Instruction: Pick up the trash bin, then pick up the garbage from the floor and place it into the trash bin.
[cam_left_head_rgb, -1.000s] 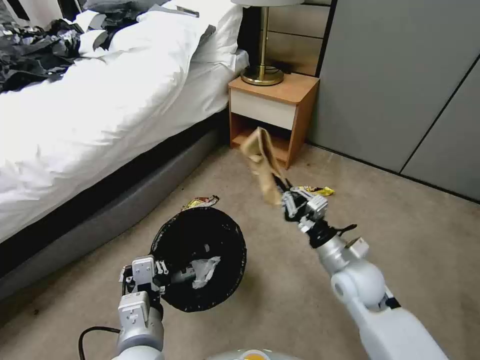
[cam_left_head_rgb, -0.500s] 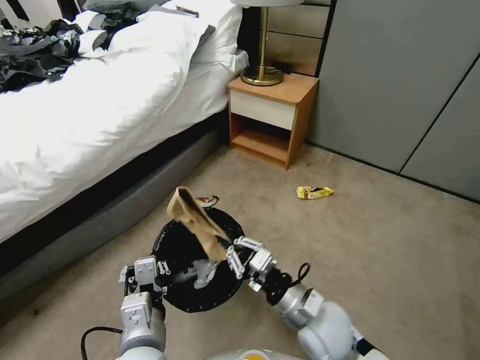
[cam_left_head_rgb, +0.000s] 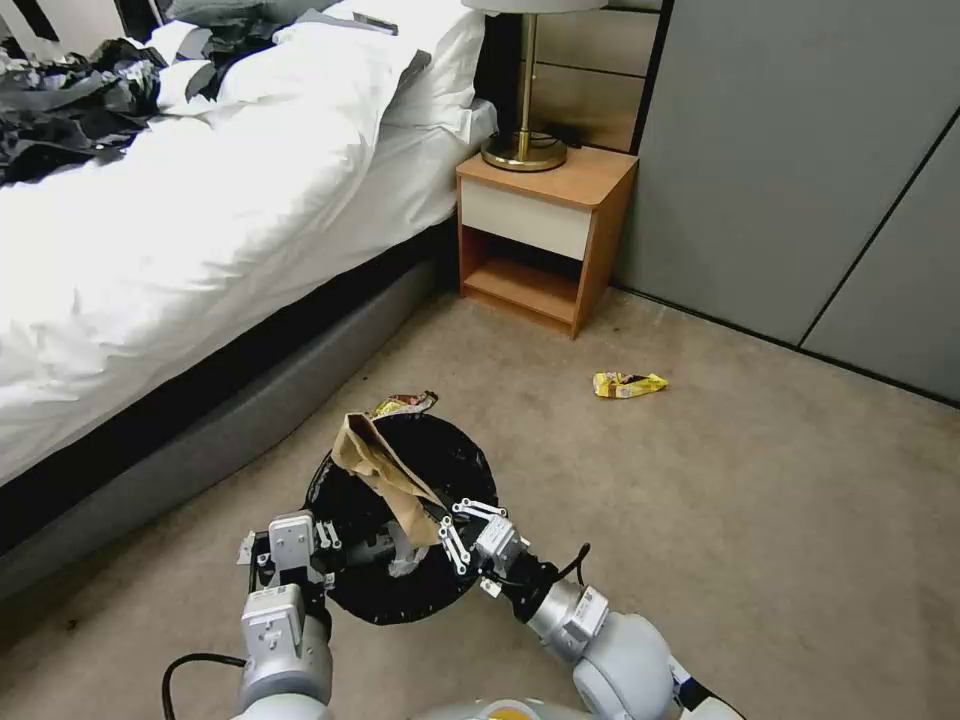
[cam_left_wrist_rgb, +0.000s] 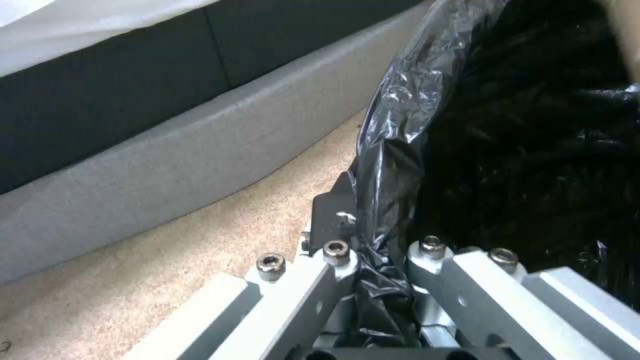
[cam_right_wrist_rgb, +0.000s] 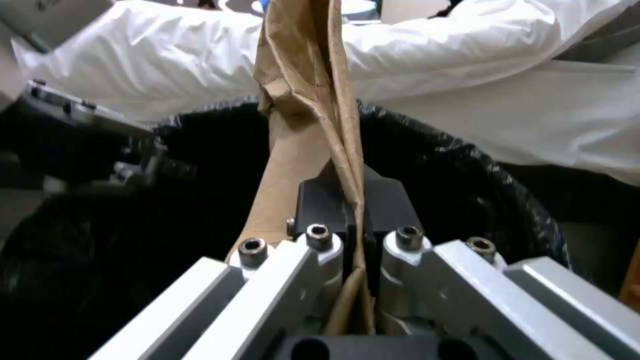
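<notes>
The trash bin (cam_left_head_rgb: 455, 462), lined with a crinkly black bag, hangs tilted just above the floor (cam_left_head_rgb: 760, 500). My left gripper (cam_left_head_rgb: 335, 548) is shut on its near rim (cam_left_wrist_rgb: 390, 210). A brown paper bag (cam_left_head_rgb: 385, 470) of garbage stands over the bin's mouth, pinched at its lower end by my right gripper (cam_left_head_rgb: 440, 535), which is shut on it (cam_right_wrist_rgb: 353, 200). White crumpled paper (cam_left_head_rgb: 402, 560) lies inside the bin. A yellow wrapper (cam_left_head_rgb: 628, 384) lies on the floor farther off. Another wrapper (cam_left_head_rgb: 405, 403) peeks out behind the bin.
A bed (cam_left_head_rgb: 180, 250) with white bedding and a grey base runs along the left. A wooden nightstand (cam_left_head_rgb: 545, 235) with a brass lamp (cam_left_head_rgb: 525, 150) stands ahead. Grey wall panels (cam_left_head_rgb: 800, 170) close the right side. Open carpet spreads to the right.
My right gripper has swung the brown paper bag back from near the nightstand and lowered it over the bin's mouth. The left gripper and bin have stayed put.
</notes>
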